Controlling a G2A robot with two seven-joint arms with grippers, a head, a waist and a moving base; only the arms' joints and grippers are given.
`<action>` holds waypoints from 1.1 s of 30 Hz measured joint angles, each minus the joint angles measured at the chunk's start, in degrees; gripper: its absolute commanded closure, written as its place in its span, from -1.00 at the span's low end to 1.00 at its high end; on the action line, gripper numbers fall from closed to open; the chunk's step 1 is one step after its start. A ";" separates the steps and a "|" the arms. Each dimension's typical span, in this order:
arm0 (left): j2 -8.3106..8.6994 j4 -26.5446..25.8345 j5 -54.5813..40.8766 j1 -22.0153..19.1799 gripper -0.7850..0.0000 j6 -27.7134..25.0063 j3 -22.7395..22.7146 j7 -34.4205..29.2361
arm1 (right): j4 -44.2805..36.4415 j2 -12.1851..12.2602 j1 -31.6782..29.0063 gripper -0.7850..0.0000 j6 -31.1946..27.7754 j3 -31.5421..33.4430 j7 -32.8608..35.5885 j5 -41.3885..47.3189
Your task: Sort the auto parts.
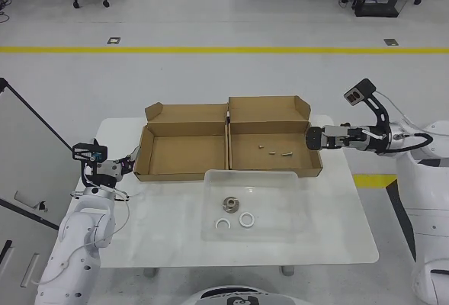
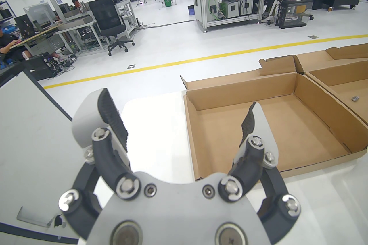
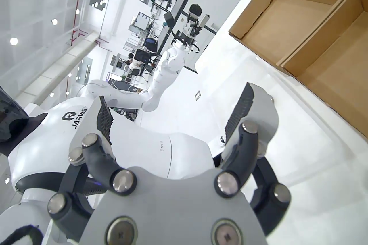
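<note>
Two open cardboard boxes stand side by side at the back of the white table (image 1: 338,229). The left box (image 1: 182,149) holds nothing; the right box (image 1: 274,133) holds a few small metal parts (image 1: 274,150). In front of them a clear plastic tray (image 1: 285,229) contains a grey gear-like part (image 1: 230,203) and two white rings (image 1: 248,220). My left gripper (image 1: 129,164) (image 2: 179,108) hangs open and holds nothing, just outside the left box's (image 2: 258,125) outer wall. My right gripper (image 1: 312,139) (image 3: 175,96) is open with nothing in it, at the right box's (image 3: 339,62) outer edge.
A tall white panel with a dark frame (image 1: 18,152) stands close to the table's left side, behind the left arm. Bare table surface lies on both sides of the tray and along the front edge.
</note>
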 measured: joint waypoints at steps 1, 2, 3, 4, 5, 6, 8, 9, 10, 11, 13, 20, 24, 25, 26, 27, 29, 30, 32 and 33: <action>0.00 0.00 0.00 0.00 -1.00 0.00 0.00 0.00 | 0.00 0.00 0.00 -1.00 0.00 0.00 0.00 0.00; 0.00 0.00 0.00 0.00 -1.00 0.00 0.00 0.00 | 0.00 0.00 0.00 -1.00 0.00 0.00 0.00 0.00; 0.00 0.00 0.00 0.00 -1.00 0.00 0.00 0.00 | 0.00 0.00 0.00 -1.00 0.00 0.00 0.00 0.00; 0.00 0.00 0.00 0.00 -1.00 0.00 0.00 0.00 | 0.00 0.00 0.00 -1.00 0.00 0.00 0.00 0.00; 0.00 0.00 0.00 0.00 -1.00 0.00 0.00 0.00 | 0.00 0.00 0.00 -1.00 0.00 0.00 0.00 0.00; 0.00 0.00 0.00 0.00 -1.00 0.00 0.00 0.00 | 0.00 0.00 0.00 -1.00 0.00 0.00 0.00 0.00; 0.00 0.00 0.00 0.00 -1.00 0.00 0.00 0.00 | 0.00 0.00 0.00 -1.00 0.00 0.00 0.00 0.00; 0.00 0.00 0.00 0.00 -1.00 0.00 0.00 0.00 | 0.00 0.00 0.00 -1.00 0.00 0.00 0.00 0.00; 0.00 0.00 0.00 0.00 -1.00 0.00 0.00 0.00 | 0.00 0.00 0.00 -1.00 0.00 0.00 0.00 0.00; 0.00 0.00 0.00 0.00 -1.00 0.00 0.00 0.00 | 0.00 0.00 0.00 -1.00 0.00 0.00 0.00 0.00; 0.00 -0.08 -0.15 -0.10 -1.00 -0.13 -0.08 -0.10 | 0.00 0.00 0.00 -1.00 0.00 0.00 0.00 0.00; 0.48 -4.53 -0.07 -2.38 -1.00 -6.72 -1.00 -11.44 | 0.00 0.00 0.00 -1.00 0.00 0.00 0.00 0.00; 0.70 -7.70 -0.25 -4.53 -1.00 -11.12 0.36 -20.53 | 0.00 0.00 0.00 -1.00 0.00 0.00 0.00 0.00; 0.73 -8.22 -0.05 -5.26 -1.00 -11.99 0.94 -22.74 | 0.00 0.00 0.00 -1.00 0.00 0.00 0.00 0.00; 0.76 -8.58 -0.18 -6.08 -1.00 -12.98 1.62 -24.96 | 0.00 0.00 0.00 -1.00 0.00 0.00 0.00 0.00; 0.78 -8.92 -0.30 -7.36 -1.00 -14.06 2.55 -28.15 | 0.00 0.00 0.00 -1.00 0.00 0.00 0.00 0.00; 0.78 -9.35 -0.44 -9.53 -1.00 -15.36 4.20 -32.76 | 0.00 0.00 0.00 -1.00 0.00 0.00 0.00 0.00; 0.74 -9.47 -0.89 -11.11 -1.00 -16.06 5.33 -35.72 | 0.00 0.00 0.00 -1.00 0.00 0.00 0.00 0.00; 0.66 -9.41 -1.46 -13.44 -1.00 -16.89 6.97 -39.63 | 0.00 0.00 0.00 -1.00 0.00 0.00 0.00 0.00; 0.61 -9.26 -1.81 -14.96 -1.00 -17.34 8.09 -42.08 | 0.00 0.00 0.00 -1.00 0.00 0.00 0.00 0.00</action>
